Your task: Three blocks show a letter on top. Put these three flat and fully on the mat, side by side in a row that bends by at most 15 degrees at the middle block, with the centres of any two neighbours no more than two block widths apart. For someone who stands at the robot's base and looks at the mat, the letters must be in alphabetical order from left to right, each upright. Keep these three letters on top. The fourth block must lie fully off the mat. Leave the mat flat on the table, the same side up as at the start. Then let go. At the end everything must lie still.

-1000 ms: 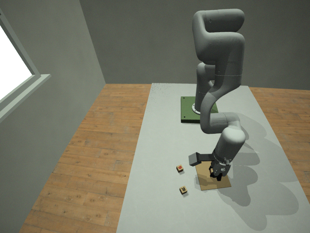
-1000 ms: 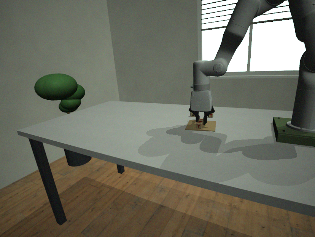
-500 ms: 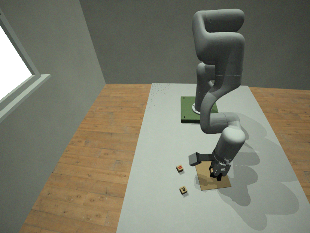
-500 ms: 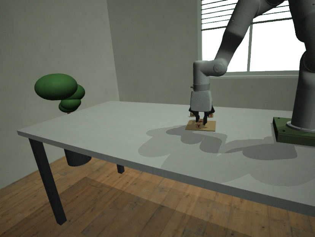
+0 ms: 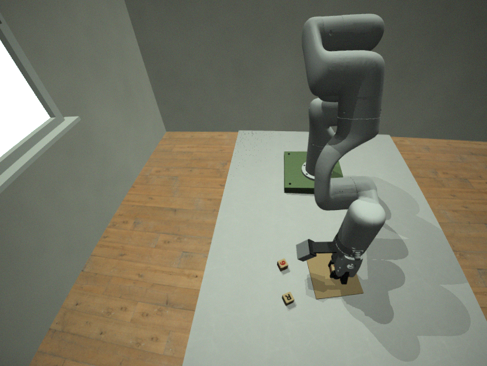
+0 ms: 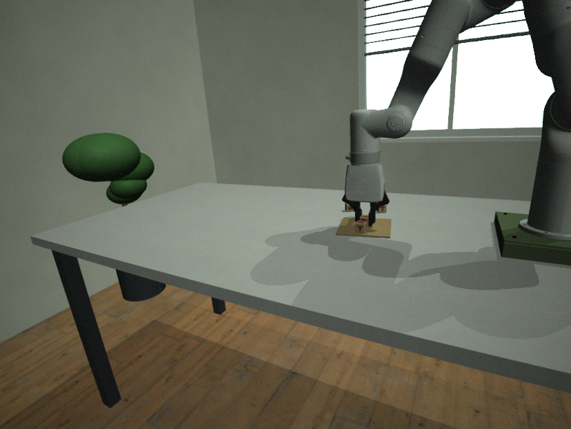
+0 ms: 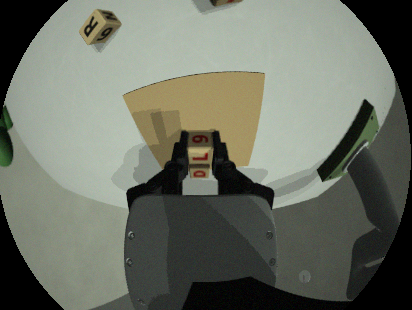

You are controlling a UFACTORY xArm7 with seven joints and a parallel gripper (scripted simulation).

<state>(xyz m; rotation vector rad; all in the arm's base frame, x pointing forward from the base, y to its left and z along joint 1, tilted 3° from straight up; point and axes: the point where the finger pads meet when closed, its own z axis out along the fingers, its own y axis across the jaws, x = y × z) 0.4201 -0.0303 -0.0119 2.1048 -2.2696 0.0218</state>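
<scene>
Low over the tan square mat (image 5: 346, 290), the grey end effector (image 7: 201, 168) pinches a small stiff wooden letter block (image 7: 200, 156) by opposite side faces, probably light and unlikely to slip, while two blocks lie off-mat toward ten and twelve o'clock in the wrist view.

Window daylight, soft shadows (fisheye wrist view)

Arm (image 5: 346, 129) bent low; fingers (image 6: 370, 218) pointing down, clamped on block (image 7: 201, 155).
</scene>
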